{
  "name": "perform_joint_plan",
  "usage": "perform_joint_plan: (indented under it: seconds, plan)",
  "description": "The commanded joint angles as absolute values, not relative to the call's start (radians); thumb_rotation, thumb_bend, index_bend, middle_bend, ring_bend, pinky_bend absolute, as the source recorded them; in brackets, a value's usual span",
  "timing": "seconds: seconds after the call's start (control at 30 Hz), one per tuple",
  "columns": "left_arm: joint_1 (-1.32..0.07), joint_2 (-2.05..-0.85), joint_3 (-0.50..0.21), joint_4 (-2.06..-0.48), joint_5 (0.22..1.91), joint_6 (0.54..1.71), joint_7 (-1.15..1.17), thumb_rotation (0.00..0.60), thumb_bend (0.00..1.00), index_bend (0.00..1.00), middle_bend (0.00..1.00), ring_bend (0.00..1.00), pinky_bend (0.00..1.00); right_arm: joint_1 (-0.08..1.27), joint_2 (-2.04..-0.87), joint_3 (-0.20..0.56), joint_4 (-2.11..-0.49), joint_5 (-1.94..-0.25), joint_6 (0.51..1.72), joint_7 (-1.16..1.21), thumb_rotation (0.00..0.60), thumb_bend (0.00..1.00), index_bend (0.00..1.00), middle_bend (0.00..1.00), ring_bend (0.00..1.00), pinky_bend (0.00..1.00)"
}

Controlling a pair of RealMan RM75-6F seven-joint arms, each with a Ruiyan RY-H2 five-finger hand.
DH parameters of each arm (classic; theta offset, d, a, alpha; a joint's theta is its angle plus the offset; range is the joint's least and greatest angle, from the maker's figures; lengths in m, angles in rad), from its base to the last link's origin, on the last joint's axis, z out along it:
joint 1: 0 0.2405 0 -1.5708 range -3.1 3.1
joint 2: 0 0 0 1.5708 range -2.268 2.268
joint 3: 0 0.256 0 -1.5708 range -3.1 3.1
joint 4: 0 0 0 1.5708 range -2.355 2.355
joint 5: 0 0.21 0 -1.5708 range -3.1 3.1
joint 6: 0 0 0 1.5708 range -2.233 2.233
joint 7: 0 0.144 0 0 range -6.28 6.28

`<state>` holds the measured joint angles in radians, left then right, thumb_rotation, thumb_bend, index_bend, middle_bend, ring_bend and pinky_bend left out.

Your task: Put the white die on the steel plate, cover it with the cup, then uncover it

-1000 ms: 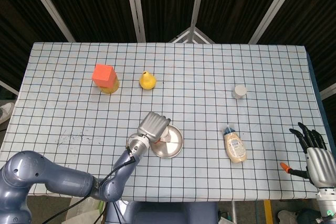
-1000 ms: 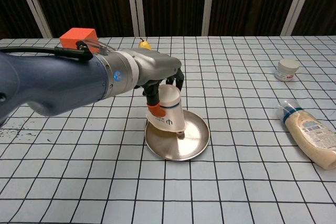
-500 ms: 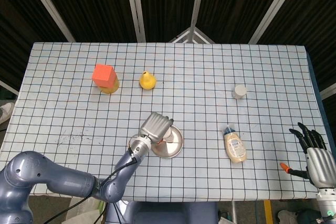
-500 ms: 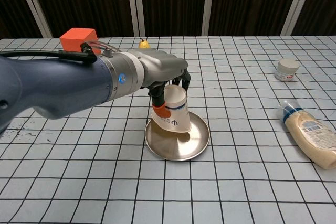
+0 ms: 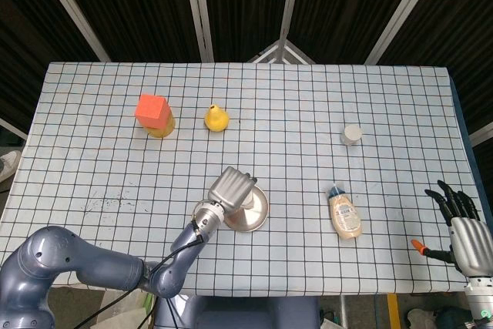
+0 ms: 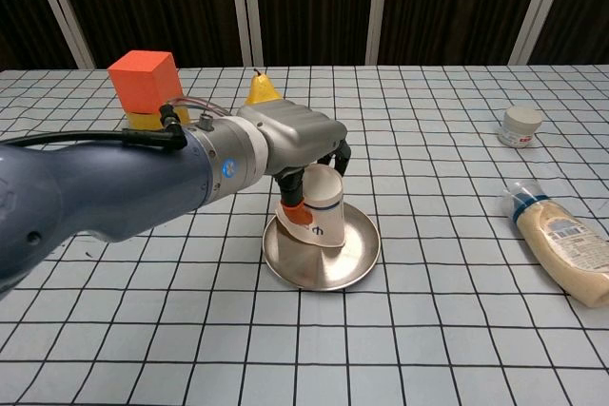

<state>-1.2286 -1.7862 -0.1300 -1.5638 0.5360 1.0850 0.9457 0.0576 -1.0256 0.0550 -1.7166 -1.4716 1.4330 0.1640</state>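
Note:
My left hand (image 6: 300,154) (image 5: 231,188) grips an upside-down white paper cup (image 6: 317,208) from the left. The cup's rim rests on the steel plate (image 6: 354,259) (image 5: 258,213), slightly tilted. The white die is hidden; I cannot see it in either view. In the head view the hand covers most of the cup. My right hand (image 5: 464,229) hangs off the table's right front corner, fingers spread, holding nothing.
An orange cube on a yellow base (image 6: 145,83) (image 5: 153,114) and a yellow pear (image 6: 262,88) (image 5: 216,119) stand at the back left. A mayonnaise bottle (image 6: 561,240) (image 5: 345,214) lies at the right, with a small white jar (image 6: 520,125) (image 5: 351,134) behind it.
My left hand has lowered the cup onto the plate and brought it nearer upright; the small object seen under the cup's rim a second ago no longer shows.

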Motion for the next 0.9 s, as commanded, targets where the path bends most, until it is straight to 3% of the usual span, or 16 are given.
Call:
perform_joint_plan:
  seconds: [0.03, 0.43, 0.7, 0.9]
  plan:
    - [-1.226, -1.8, -0.131, -1.547, 0.551, 1.072, 0.934, 0.6, 0.35, 0.37, 0.39, 0.67, 0.74, 0.058, -1.026, 0.054, -1.715, -1.471, 1.431, 0.163, 0.6, 0.14, 0.18, 0.03, 0.1, 0.0]
    - [-1.209, -1.764, -0.153, -1.598, 0.603, 1.123, 0.933, 0.6, 0.36, 0.39, 0.4, 0.67, 0.74, 0.059, -1.024, 0.054, -1.713, -1.473, 1.43, 0.173, 0.6, 0.14, 0.18, 0.03, 0.1, 0.0]
    - [-1.176, -1.669, -0.175, -1.689, 0.601, 1.176, 0.932, 0.6, 0.36, 0.4, 0.4, 0.67, 0.74, 0.061, -1.029, 0.054, -1.717, -1.476, 1.431, 0.163, 0.6, 0.14, 0.18, 0.03, 0.1, 0.0]
    - [-1.139, -1.573, -0.148, -1.736, 0.565, 1.183, 0.942, 0.6, 0.36, 0.42, 0.42, 0.67, 0.73, 0.063, -1.03, 0.056, -1.717, -1.473, 1.429, 0.161, 0.6, 0.14, 0.18, 0.03, 0.1, 0.0]
